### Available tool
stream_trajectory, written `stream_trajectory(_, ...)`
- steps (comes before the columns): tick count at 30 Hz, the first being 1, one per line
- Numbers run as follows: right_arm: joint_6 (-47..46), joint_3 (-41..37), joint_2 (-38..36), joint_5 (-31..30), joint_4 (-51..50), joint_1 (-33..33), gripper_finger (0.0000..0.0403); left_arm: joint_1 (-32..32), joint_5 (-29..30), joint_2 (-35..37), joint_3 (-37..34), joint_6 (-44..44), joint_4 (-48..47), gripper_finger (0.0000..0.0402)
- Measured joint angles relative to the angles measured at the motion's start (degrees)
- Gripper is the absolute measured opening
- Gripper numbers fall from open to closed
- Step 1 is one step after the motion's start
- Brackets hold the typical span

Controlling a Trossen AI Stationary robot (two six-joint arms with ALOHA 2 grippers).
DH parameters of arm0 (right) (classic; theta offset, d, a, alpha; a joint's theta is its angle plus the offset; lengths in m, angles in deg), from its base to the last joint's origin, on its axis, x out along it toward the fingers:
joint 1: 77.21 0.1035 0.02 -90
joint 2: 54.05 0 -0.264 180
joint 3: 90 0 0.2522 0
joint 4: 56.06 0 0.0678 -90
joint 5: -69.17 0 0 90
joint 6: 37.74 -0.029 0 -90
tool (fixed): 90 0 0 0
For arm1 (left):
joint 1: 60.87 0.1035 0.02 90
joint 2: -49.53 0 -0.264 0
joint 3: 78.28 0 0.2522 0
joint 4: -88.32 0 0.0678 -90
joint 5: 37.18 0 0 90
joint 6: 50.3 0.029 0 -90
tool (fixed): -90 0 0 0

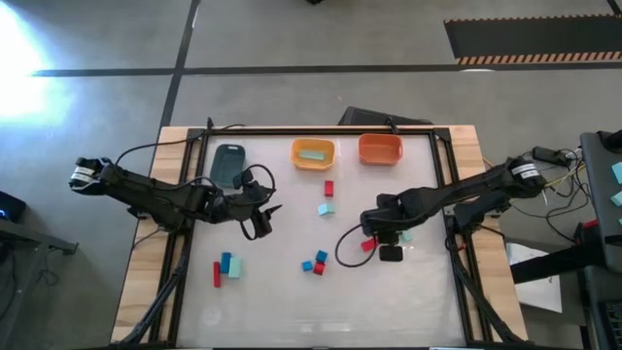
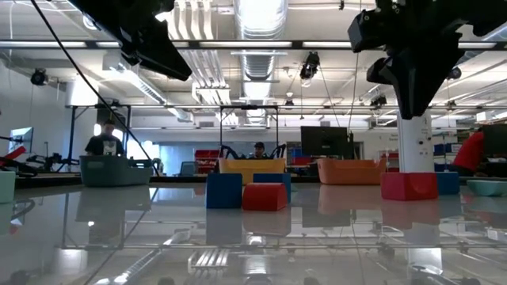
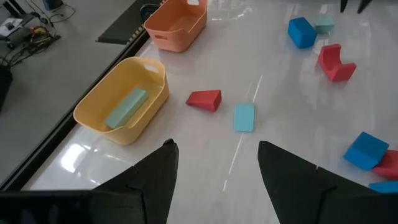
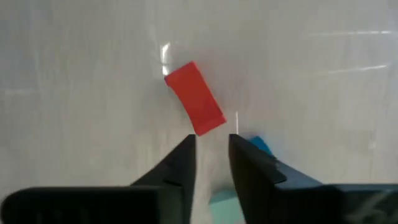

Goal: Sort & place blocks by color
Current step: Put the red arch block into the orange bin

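Right end effector (image 4: pixel 211 144) hovers with its fingers narrow and empty, just short of the red block (image 4: pixel 194 98) lying skewed on the glossy table (image 4: pixel 74 74). I judge it light, rigid, slick; pinch its long flat sides. Farther off, my left end effector (image 1: pixel 264 222) waits half open.

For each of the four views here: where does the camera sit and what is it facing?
High: above the table, looking straight down; both arms show.
Low: at tabletop height, facing the room; both arms hang in from above.
Left wrist: past the open left gripper toward the yellow bin.
Right wrist: down past the right gripper at a red block.
Shared: high and left wrist both show the yellow bin.
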Motion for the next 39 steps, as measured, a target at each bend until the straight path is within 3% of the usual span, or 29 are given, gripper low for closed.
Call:
stream_trajectory(7, 8.67, 3.32, 6.84, -1.79, -0.3, 0.57, 0.0206, 0.0, 0.0, 0.0, -0.04, 0.15, 0.0, 0.0205)
stream_trajectory(13, 12.24, 4.18, 11.86, -2.01, 0.95, 0.56, 0.0256, 0.0, -0.02, -0.07, -0.09, 0.17, -0.01, 0.0205)
stream_trajectory(39, 17.31, 2.96, 23.54, -1.75, 8.04, 0.54, 0.0246, 0.0, -0.04, -0.11, -0.2, 0.17, -0.07, 0.0205)
